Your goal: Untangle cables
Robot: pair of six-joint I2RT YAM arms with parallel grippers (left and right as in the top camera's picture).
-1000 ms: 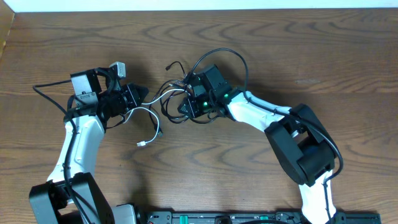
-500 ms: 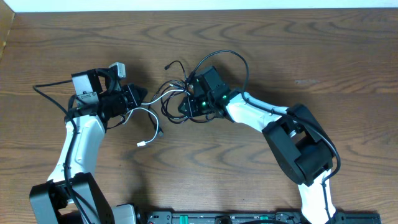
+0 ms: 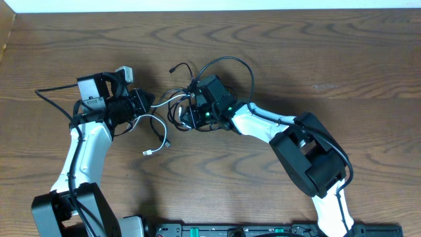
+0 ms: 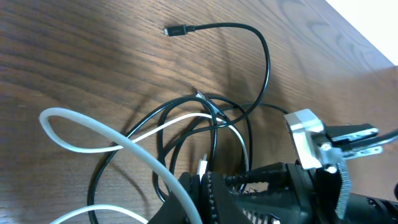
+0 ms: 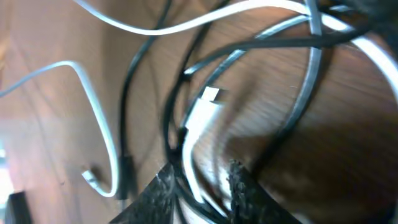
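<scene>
Treat white cable (image 3: pixel 162 126) and black cable (image 4: pixel 267 59) as light, limp, slippery; pinch behind the stiffer plug (image 5: pixel 208 99) between right gripper (image 5: pixel 202 183) jaws, narrowly parted, with left gripper (image 3: pixel 147 103) clamped shut on the white cable.

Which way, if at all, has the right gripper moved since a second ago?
Yes. In the overhead view the right gripper has shifted left, toward the left gripper, which has stayed put holding the white cable.

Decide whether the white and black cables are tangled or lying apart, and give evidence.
Tangled. In the left wrist view the white cable threads through loops of the black cable, crossing it several times.
</scene>
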